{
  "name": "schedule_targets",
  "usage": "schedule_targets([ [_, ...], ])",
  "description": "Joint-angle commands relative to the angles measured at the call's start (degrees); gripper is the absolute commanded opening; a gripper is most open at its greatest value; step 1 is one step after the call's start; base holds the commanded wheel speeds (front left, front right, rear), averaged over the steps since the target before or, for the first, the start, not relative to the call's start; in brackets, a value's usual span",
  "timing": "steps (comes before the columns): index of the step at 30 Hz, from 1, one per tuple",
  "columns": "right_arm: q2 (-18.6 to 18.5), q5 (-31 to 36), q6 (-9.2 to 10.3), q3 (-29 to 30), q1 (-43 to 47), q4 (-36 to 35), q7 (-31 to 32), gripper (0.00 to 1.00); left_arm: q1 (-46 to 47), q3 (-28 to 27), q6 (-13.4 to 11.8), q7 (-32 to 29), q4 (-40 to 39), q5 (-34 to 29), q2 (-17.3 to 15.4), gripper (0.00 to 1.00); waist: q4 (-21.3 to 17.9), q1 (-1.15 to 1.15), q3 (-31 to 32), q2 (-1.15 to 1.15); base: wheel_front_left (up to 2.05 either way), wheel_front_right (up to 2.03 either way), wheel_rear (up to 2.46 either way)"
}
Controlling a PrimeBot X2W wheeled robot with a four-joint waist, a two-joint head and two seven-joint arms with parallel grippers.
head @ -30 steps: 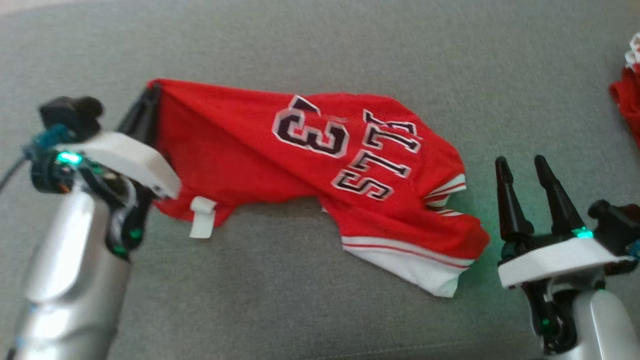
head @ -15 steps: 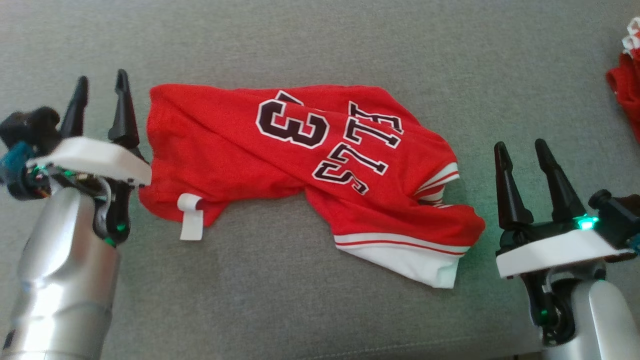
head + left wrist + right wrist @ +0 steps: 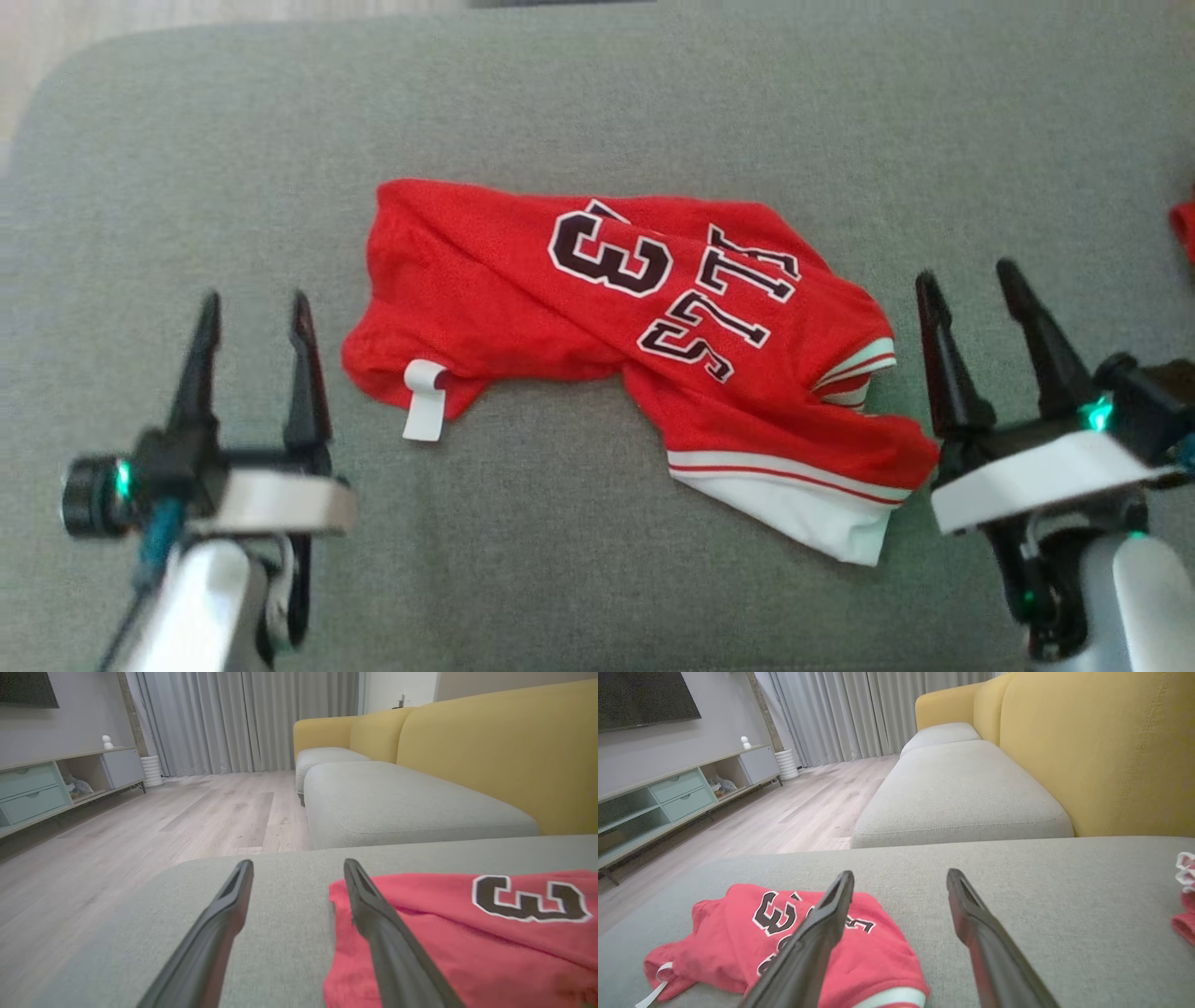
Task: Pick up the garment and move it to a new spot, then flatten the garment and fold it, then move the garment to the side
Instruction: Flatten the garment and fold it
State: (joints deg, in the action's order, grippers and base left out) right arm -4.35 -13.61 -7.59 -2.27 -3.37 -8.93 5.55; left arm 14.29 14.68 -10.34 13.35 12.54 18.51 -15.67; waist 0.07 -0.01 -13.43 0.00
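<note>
Head view: rumpled jersey (image 3: 485, 289) lies between left end effector (image 3: 254, 301) and right end effector (image 3: 965, 273), both spread and empty, flattening and folding not yet done.

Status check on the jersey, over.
Left gripper and right gripper open, holding nothing. Red jersey lies rumpled on grey cushion, not yet flattened. Second red garment far right, not in the way.

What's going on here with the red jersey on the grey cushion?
The robot's left gripper and right gripper are both open and empty, flanking the red mesh basketball jersey with white trim. It lies crumpled, neither flattened nor folded, on the grey fabric sofa cushion. Another red cloth peeks in at the cushion's right edge.
</note>
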Motion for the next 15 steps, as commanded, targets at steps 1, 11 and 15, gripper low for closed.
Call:
schedule_targets([
  [1,-0.55,0.22,0.1,-1.52,1.13,-2.36,0.67,1.0,-1.59,-1.19,-1.13,-0.81,-4.39,-0.91,-1.74,1.0,1.0,0.01,1.78,0.0,0.0,0.0,0.0],
  [11,0.31,1.12,0.1,-1.95,5.16,-3.89,2.37,1.0,-10.25,0.6,-3.58,-5.49,-12.34,-0.62,-1.66,1.0,1.48,0.01,4.49,0.0,0.0,0.0,0.0],
  [15,0.54,1.15,0.1,-1.96,5.47,-4.27,2.62,1.0,-10.79,0.6,-3.83,-6.21,-13.19,-0.47,-1.96,1.0,1.24,0.01,4.56,0.0,0.0,0.0,0.0],
])
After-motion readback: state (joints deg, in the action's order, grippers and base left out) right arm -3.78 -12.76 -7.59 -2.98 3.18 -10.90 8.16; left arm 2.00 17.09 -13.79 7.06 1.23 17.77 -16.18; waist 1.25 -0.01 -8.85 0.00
